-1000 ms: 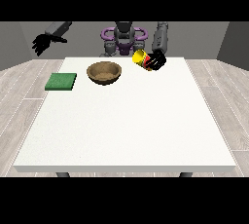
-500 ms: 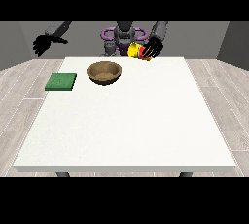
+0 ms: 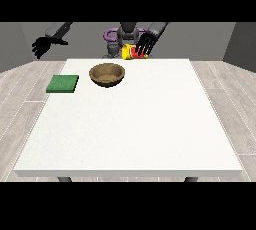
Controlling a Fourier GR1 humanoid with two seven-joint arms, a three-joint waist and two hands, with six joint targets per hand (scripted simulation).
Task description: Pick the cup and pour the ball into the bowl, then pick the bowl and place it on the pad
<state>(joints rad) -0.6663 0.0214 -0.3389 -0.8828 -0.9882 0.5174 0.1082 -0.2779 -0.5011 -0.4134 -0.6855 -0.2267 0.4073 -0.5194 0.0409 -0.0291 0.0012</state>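
The hand at the view's right [image 3: 146,45] has its fingers curled round a small yellow-and-red cup [image 3: 131,52], tipped sideways in the air up and right of the brown wooden bowl [image 3: 106,74]. The cup looks light, rigid, best held around its wall. The other hand [image 3: 42,47] hangs empty, fingers relaxed.

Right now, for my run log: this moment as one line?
phase: cup lifted, tilted | hand at view's right: holding cup | bowl: on table | pad: bare

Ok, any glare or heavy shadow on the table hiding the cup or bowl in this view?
Front view: the white table is evenly lit, no glare; the bowl shows only soft shading inside; the cup is partly covered by the hand at the view's right, not by shadow.
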